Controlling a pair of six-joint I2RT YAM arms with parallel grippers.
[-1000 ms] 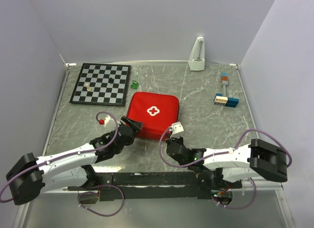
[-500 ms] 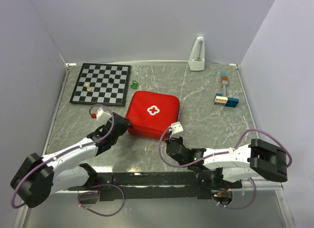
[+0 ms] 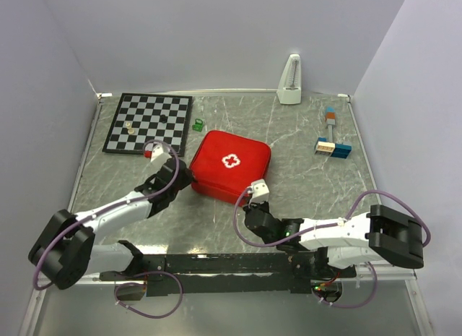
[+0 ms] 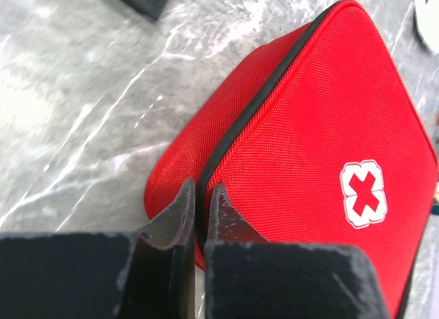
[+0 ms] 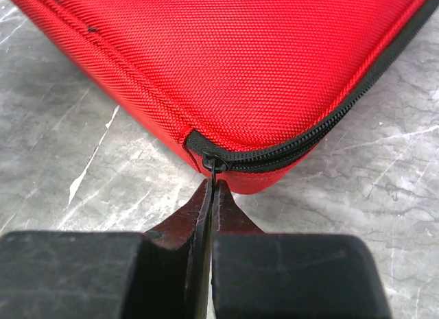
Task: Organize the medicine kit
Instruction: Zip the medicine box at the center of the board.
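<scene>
kit: red rounded-rectangular fabric zippered case (image 3: 229,165) | lid: white cross (image 3: 230,161) up | state: zipped shut | pose: flat, skewed | place: middle of grey marbled table (image 3: 310,184)

A grey, white-veined marbled stone tabletop (image 3: 289,170) fills the middle of the overhead frame, boxed in on three sides by plain matte panels: a pale lavender-white back wall (image 3: 216,40) across the top, a matching left wall (image 3: 36,97) slanting down the left edge, and a right wall (image 3: 419,76) at the upper right. A thin white strip (image 3: 231,91) lines the table's far edge. Lighting is soft and even, with faint pale glare on the stone.
</scene>
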